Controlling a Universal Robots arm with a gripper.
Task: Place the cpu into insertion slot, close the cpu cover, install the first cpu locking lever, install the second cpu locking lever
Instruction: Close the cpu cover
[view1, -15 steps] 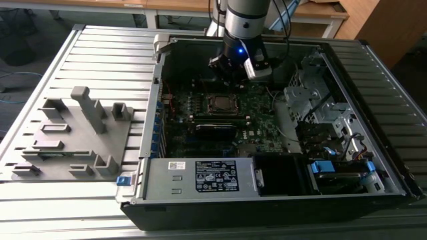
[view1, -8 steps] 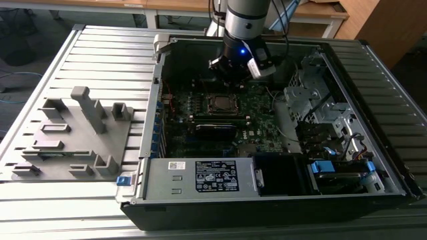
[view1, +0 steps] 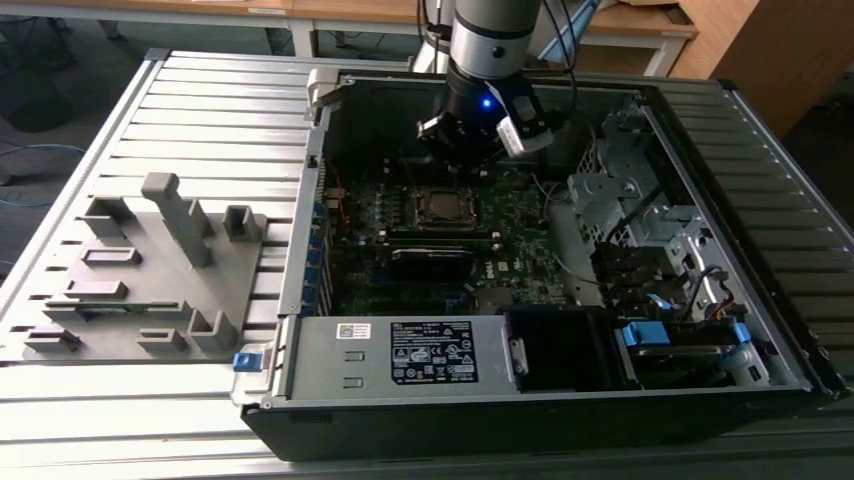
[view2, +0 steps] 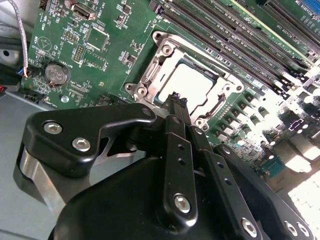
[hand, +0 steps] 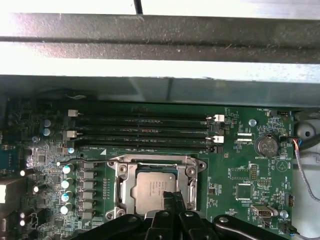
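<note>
The cpu (hand: 150, 189), a flat square chip with a dull silvery-grey metal face, lies seated in the insertion slot (view1: 416, 207), the small square socket with a thin metal frame on the green motherboard (hand: 235, 185). The cpu cover (hand: 155, 163), a thin silvery square frame plate with a large window, lies down around the chip, whose face shows through the window. How the locking levers stand I cannot tell.

The black gripper (view2: 176, 98) hangs just above the edge of the chip, its two slim fingers drawn together at the tips with nothing between them. Whether the tips touch the metal I cannot tell.

In the first wrist view, four long black memory slots (hand: 145, 131) run beside the socket, and a round silver coin battery (hand: 265, 146) sits further out on the board.

The board lies inside an open black computer case (view1: 534, 425) with a labelled grey power supply (view1: 427, 350) at its near end. The silver arm (view1: 491, 40) reaches down into it. The case rests on a grey ribbed metal table (view1: 200, 110). Beside it, on the exterior view's left, lies a grey moulded fixture tray (view1: 254, 275). Wooden desks (view1: 360, 12) stand behind the table.
</note>
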